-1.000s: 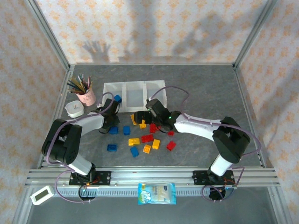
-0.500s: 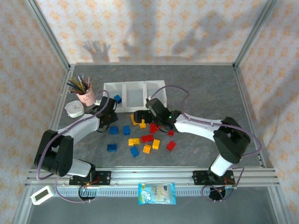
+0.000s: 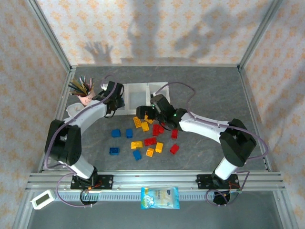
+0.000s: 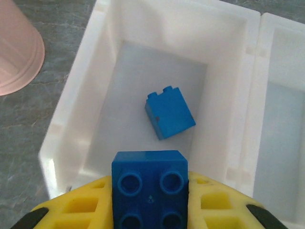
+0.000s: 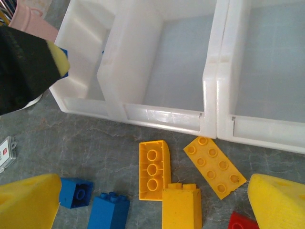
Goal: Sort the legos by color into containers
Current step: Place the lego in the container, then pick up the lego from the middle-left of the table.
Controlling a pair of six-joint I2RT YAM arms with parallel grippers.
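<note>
While gripping a small blue studded plastic brick (image 4: 149, 188) in the left pincer (image 4: 149, 212) above the leftmost translucent white plastic bin (image 4: 78, 109) holding another blue brick (image 4: 169, 112), looks set for release, needing only jaws parted, with the right pincer (image 5: 152, 205) gaping wide over yellow studded bricks (image 5: 152, 169).

Blue lego (image 4: 149, 191) — white containers (image 4: 95, 105)

A pink cup (image 3: 88, 99) of pencils (image 3: 80, 87) stands at the far left of the grey table (image 3: 214, 90), with a small white dish (image 3: 71, 110) just beside it. A blue-and-white packet (image 3: 160, 197) and a small white device (image 3: 42, 199) lie before the metal rail (image 3: 157, 177).
</note>
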